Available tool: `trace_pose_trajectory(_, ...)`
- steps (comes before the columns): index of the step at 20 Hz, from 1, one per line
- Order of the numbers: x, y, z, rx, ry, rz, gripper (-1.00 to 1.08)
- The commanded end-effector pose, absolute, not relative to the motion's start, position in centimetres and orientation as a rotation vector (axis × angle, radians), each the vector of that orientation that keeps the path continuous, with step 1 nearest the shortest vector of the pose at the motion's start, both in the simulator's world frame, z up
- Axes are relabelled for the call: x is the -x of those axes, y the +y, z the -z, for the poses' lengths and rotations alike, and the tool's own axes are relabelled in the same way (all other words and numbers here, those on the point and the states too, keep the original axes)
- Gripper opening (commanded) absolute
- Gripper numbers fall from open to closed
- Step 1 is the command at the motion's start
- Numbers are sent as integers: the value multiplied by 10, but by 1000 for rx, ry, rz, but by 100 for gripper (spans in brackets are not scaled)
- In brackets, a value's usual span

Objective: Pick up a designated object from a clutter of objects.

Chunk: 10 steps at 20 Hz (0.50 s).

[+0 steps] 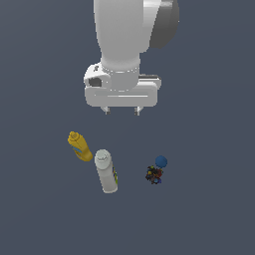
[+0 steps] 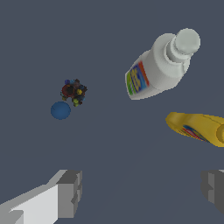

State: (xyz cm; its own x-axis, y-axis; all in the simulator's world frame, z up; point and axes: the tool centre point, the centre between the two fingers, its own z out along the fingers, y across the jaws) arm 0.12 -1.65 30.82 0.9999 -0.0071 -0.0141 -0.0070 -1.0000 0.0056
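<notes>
Two capped bottles, yellow bottle and white bottle, lay side by side, contents hidden. Blue ball touched the dark clump. Fingers hung spread wide above, holding nothing.

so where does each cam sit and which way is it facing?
Exterior view: off the arm and high, looking steeply down on the floor; shows the arm's last links and the gripper above the clutter.
Wrist view: on the wrist, looking past both fingers at the floor.
Shared: blue ball beside the speckled clump, white bottle, yellow bottle.
</notes>
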Motion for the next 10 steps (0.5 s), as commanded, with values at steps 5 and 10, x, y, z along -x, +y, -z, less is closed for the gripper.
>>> trace_pose_trajectory(5,0,-8,-305,-3137,4,38,100)
trace_pose_trajectory(10,5,13,-299,-3138,48,80,100)
